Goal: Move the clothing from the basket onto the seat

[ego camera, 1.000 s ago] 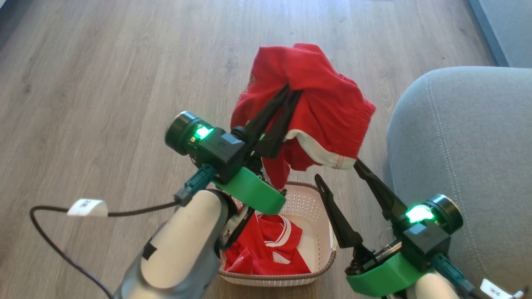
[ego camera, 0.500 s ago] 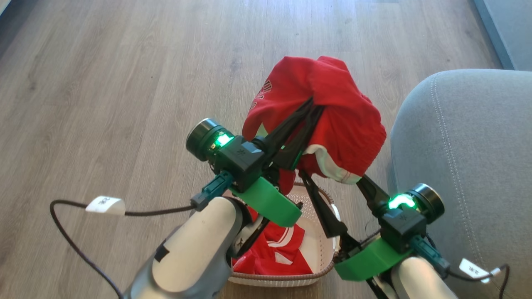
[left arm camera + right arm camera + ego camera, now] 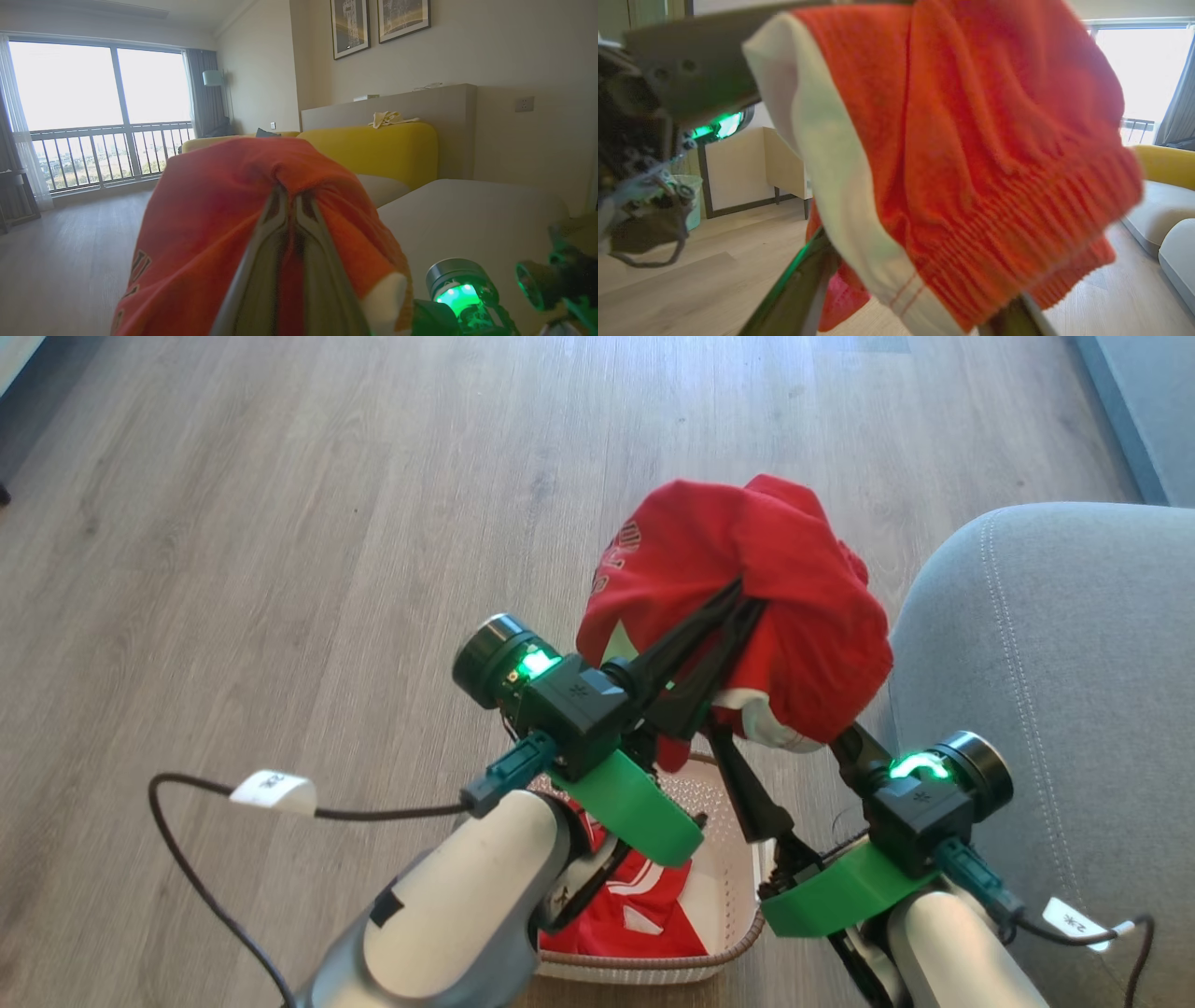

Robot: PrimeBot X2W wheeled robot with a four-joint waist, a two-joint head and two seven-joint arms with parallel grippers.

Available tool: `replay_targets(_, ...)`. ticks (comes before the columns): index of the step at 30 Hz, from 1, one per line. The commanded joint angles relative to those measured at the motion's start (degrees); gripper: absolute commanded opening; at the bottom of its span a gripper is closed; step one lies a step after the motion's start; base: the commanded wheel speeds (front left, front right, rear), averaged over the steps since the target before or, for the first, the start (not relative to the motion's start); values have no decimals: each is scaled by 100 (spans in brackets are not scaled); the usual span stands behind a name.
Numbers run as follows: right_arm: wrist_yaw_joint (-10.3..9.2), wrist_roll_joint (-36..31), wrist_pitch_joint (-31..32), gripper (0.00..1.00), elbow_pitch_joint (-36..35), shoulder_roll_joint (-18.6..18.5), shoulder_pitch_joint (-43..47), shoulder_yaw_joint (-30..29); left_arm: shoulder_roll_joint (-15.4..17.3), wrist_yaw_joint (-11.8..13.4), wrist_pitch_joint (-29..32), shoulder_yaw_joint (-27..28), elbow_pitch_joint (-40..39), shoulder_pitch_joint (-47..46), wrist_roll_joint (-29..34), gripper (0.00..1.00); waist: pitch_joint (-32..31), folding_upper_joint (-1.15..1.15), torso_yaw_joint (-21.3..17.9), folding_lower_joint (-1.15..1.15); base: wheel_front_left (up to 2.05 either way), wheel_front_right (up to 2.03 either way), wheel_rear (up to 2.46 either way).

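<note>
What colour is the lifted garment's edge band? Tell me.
White band on red; right wrist view shows it best.

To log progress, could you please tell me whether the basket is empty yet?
Not empty: red clothing lies inside the basket.

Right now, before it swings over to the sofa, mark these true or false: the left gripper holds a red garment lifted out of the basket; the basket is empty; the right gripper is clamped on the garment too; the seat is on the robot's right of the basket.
1. The left gripper holds a red garment lifted out of the basket. True.
2. The basket is empty. False: more red clothing with white bands lies inside it.
3. The right gripper is clamped on the garment too. False: its jaws stand wide open, fingers reaching up under the hanging fabric.
4. The grey seat is on the robot's right of the basket. True.
</note>
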Motion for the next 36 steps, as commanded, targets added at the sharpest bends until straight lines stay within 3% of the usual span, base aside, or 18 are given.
replay_targets(1, 0, 78, -36, 100, -246, 86, -254, 91, 42, 45, -28, 126, -113, -331, -39, 0, 2, 0, -2, 0, 0, 0, 0)
replay_targets(16, 0, 284, -36, 100, -323, 88, -184, -75, 42, 90, -28, -143, -80, -318, -206, 0, 9, 0, 23, 0, 0, 0, 0)
replay_targets(17, 0, 316, -36, 82, -324, 88, -180, -94, 42, 87, -28, -154, -82, -306, -220, 0, 8, 0, 29, 0, 0, 0, 0)
replay_targets(18, 0, 350, -36, 31, -323, 88, -174, -111, 42, 69, -28, -175, -74, -287, -241, 0, 6, 0, 36, 0, 0, 0, 0)
replay_targets(19, 0, 368, -36, 0, -326, 88, -173, -124, 42, 49, -28, -202, -59, -275, -242, 0, 5, 0, 46, 0, 0, 0, 0)
replay_targets(36, 0, 790, -36, 0, -635, 88, -97, -382, 42, -87, -28, -294, 0, -193, -279, 0, -53, 0, 126, 0, 0, 0, 0)
